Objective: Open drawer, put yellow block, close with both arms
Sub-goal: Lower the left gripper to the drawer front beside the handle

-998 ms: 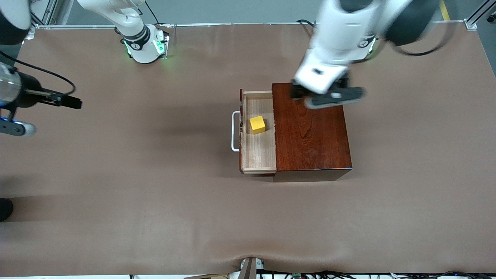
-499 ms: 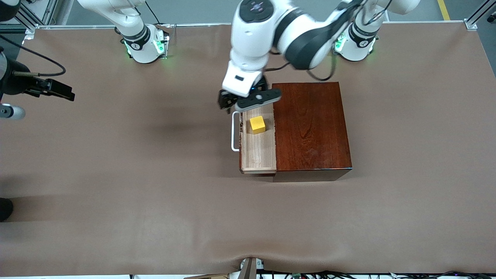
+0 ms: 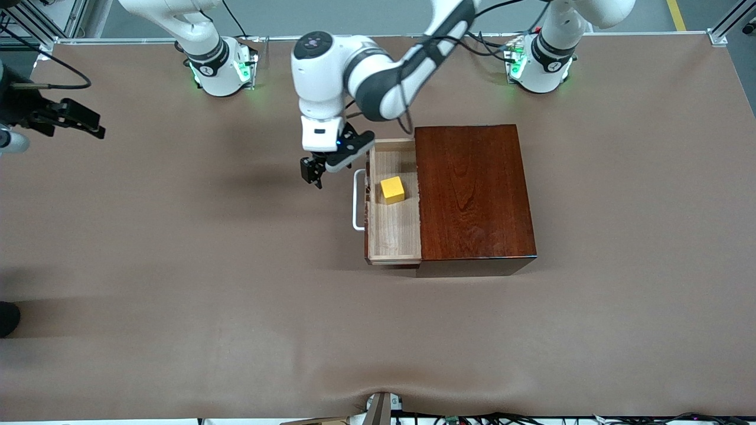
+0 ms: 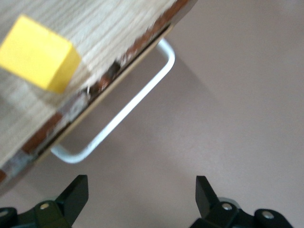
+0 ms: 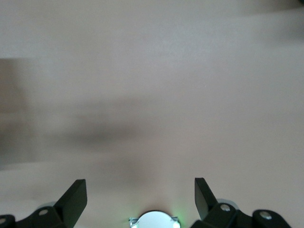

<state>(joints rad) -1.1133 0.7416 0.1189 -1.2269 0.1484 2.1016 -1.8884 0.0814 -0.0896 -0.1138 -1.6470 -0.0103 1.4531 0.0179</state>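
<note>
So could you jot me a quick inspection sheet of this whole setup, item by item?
Surface: brown table cover, wrinkled at the near edge.
Job's things: drawer pulled out of the dark wooden box; yellow block inside it; white handle free.
Clutter: nothing seen.
Grippers: left gripper open, over the table beside the handle; right gripper open, waiting at the right arm's end.
Cables: bundle along the near edge.
Surroundings: two green-lit bases.

Even, bright overhead light falls on the table [image 3: 177,265], with soft dark shadows beside the drawer [image 3: 394,236] and under the arms. The wooden box [image 3: 472,189] shows a mild sheen. Both wrist views are soft, and the yellow block [image 4: 38,59] looks blurred.
</note>
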